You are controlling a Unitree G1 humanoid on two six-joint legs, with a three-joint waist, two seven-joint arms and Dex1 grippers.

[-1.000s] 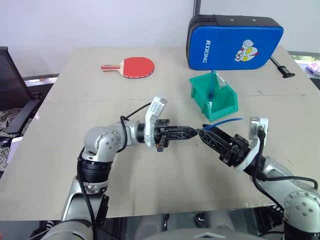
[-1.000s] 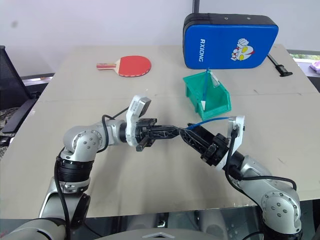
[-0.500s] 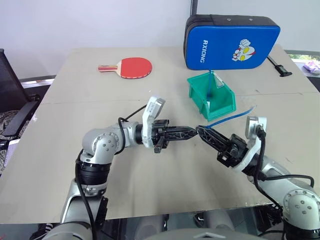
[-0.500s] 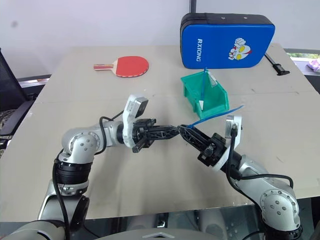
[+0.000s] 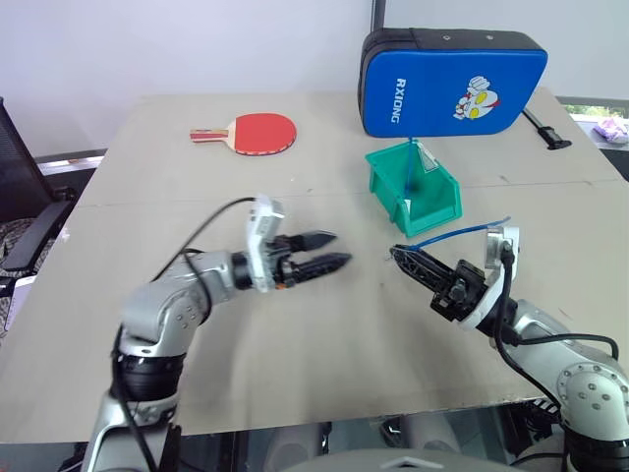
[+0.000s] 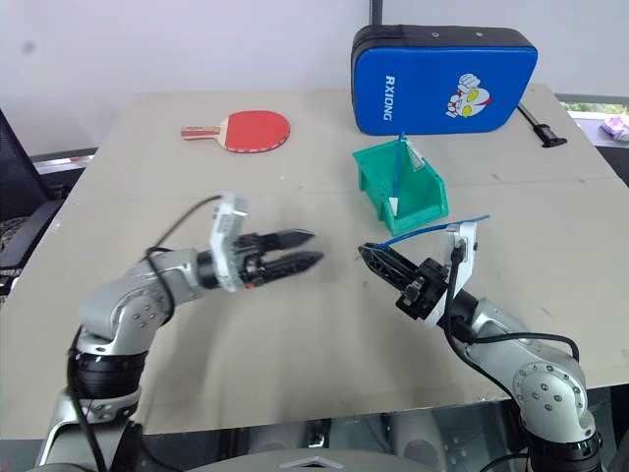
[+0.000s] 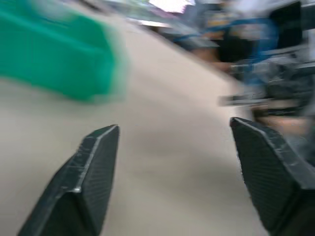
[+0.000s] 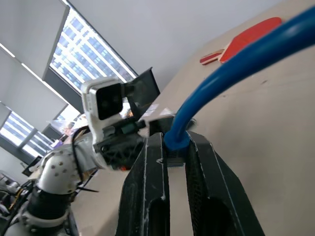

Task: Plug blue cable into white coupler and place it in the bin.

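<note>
Taking the teal bin point(image 5: 414, 189) as the marker, the red paddle point(image 5: 260, 132) lies well off to its left on the far part of the bench point(image 5: 147, 177), handle pointing away from the bin. Nearer the robot and also left of the bin, the left gripper point(image 5: 333, 250) hangs well above the bench with its jaws spread apart and nothing between them, tips pointing toward the right gripper; its wrist view shows the two black fingers point(image 7: 88, 182) wide apart with bare bench between them and the green bin beyond. The bin itself stands upright on the bench with its cut-away front toward the robot; a thin blue strand rises inside it, and a pale piece lies on its floor, too small to identify. Directly behind the bin, touching or nearly so, stands the big blue padded case point(image 5: 452, 83). In front of the bin and slightly to its right, the right gripper point(image 5: 397, 256) has its jaws closed on the end of the blue cable point(image 5: 462, 234), which arches from the fingertips back toward the bin side. In the right wrist view the cable enters the clamped fingers point(image 8: 147, 196); whether the white coupler sits there cannot be told.
</note>
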